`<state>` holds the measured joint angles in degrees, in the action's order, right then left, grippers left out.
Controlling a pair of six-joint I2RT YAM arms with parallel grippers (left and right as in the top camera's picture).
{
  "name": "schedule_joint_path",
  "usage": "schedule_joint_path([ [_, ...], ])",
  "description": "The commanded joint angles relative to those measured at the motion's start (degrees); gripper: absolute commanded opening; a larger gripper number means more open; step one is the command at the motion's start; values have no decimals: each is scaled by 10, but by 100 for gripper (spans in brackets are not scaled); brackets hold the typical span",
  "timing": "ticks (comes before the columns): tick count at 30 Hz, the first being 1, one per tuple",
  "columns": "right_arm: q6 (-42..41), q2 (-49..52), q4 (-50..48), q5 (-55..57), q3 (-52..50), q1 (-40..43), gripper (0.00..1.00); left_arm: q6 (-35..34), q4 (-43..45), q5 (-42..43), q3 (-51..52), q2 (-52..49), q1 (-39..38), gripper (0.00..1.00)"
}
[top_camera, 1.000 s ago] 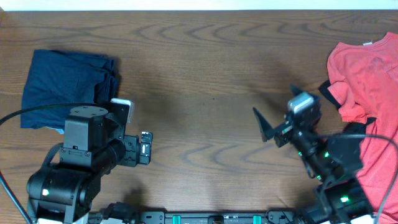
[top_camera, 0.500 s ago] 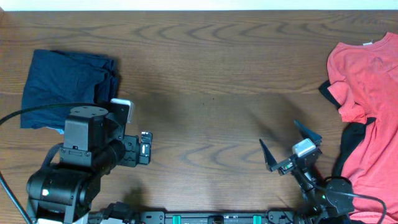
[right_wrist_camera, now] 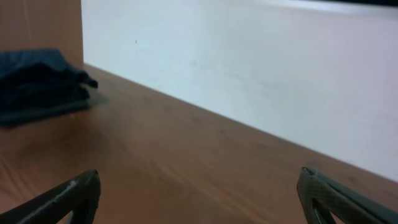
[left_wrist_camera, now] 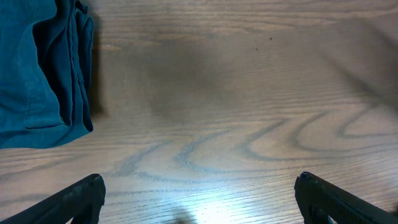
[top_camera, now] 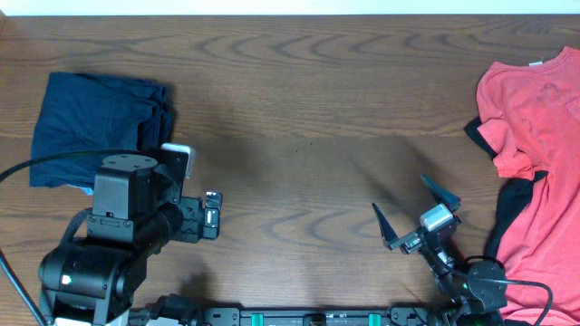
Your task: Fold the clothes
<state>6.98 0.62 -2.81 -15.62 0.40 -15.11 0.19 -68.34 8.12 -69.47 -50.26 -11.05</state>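
The dark navy shorts (top_camera: 98, 122) lie folded at the far left of the table; they also show in the left wrist view (left_wrist_camera: 40, 71) and far off in the right wrist view (right_wrist_camera: 37, 81). A coral-red T-shirt (top_camera: 535, 136) lies crumpled at the right edge, over a black garment (top_camera: 515, 204). My left gripper (left_wrist_camera: 199, 193) is open and empty over bare wood, right of the shorts; in the overhead view it shows at the arm's right end. My right gripper (top_camera: 412, 213) is open and empty near the front edge, left of the red T-shirt, pointing across the table (right_wrist_camera: 198, 193).
A white wall (right_wrist_camera: 249, 68) runs beyond the table's far edge. The left arm's bulky base (top_camera: 109, 244) sits at the front left and the right arm's base (top_camera: 480, 285) at the front right.
My right arm has drawn back from beside the red T-shirt toward the front edge, jaws staying open. The left arm and the garments have not moved.
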Motion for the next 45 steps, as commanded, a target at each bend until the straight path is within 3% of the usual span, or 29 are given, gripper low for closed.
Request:
schedule_joint_path([
  [1, 4, -3, 34, 7, -1, 5, 99, -2, 0, -7, -8, 1, -2, 98],
  [36, 4, 0, 57, 6, -1, 5, 99, 5, -24, -15, -7, 5, -2, 98],
  [39, 4, 0, 57, 6, -1, 5, 99, 6, 42, -39, 10, 27, -1, 98],
  [45, 4, 0, 57, 6, -1, 5, 99, 6, 295, -41, 146, 142, 12, 98],
])
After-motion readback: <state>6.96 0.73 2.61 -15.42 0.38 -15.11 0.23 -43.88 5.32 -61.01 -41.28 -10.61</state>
